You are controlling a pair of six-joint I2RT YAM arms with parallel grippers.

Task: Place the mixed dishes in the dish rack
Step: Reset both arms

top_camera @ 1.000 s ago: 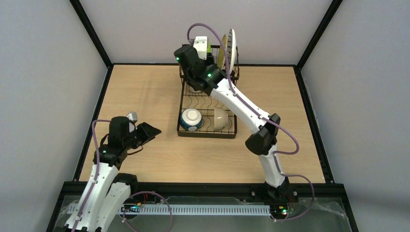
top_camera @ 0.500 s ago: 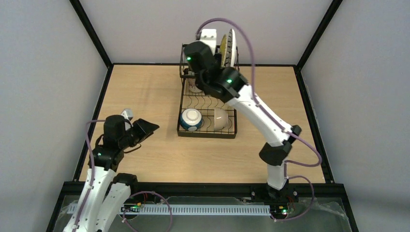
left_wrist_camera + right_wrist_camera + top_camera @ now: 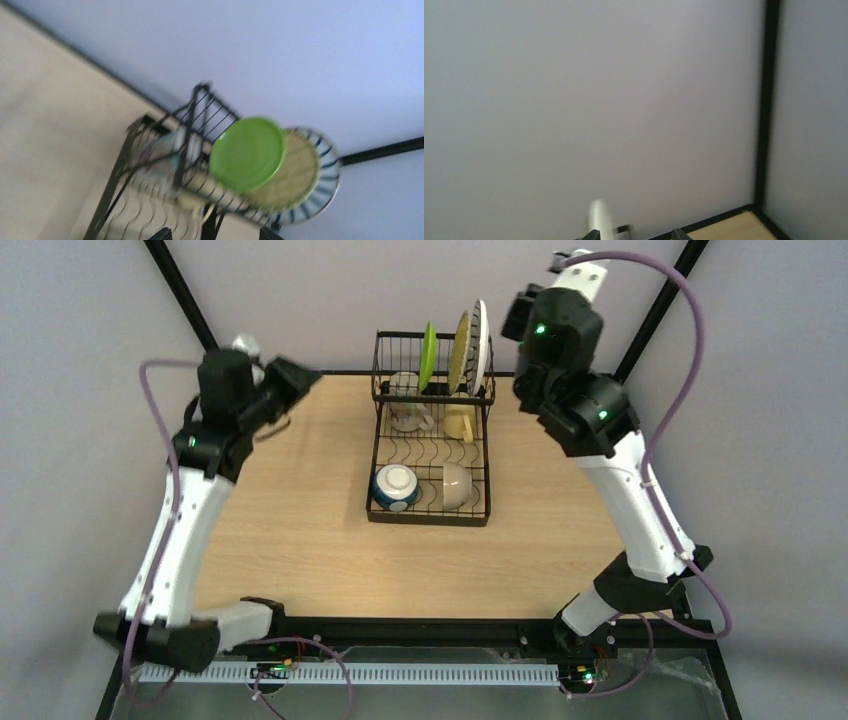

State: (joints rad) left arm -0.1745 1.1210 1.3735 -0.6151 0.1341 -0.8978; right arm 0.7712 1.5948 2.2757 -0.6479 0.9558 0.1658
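Nearest you, the pale wood-grain counter (image 3: 300, 540) showed no loose dish in the overhead view, so I judged the loading done or all but done. At the near end of the dish rack (image 3: 428, 520), a black wire frame on a black tray base with wavy slot wires along its lower level, the blue-outside white bowl (image 3: 396, 486) and the cream bowl (image 3: 458, 485) sat side by side. Both were round, smooth and glossy like glazed ceramic. Behind them, at the foot of the raised basket, lay the beige mug (image 3: 410, 418), its handle showing, and the yellow mug (image 3: 460, 426), apart from each other. Up in that basket three thin round plates stood on edge, close together: the green plate (image 3: 428, 355), the yellow plate (image 3: 461, 340) and the white plate with dark radial stripes (image 3: 481, 335). Your left claw (image 3: 297, 398) hung high over the far left of the counter, spread wide and holding nothing, facing the rack. Your right claw (image 3: 634, 235) hung beyond the rack's right side by the back wall, its fingers apart with nothing held between them. By my reckoning, all that was left was for you to check that each dish was seated firmly.
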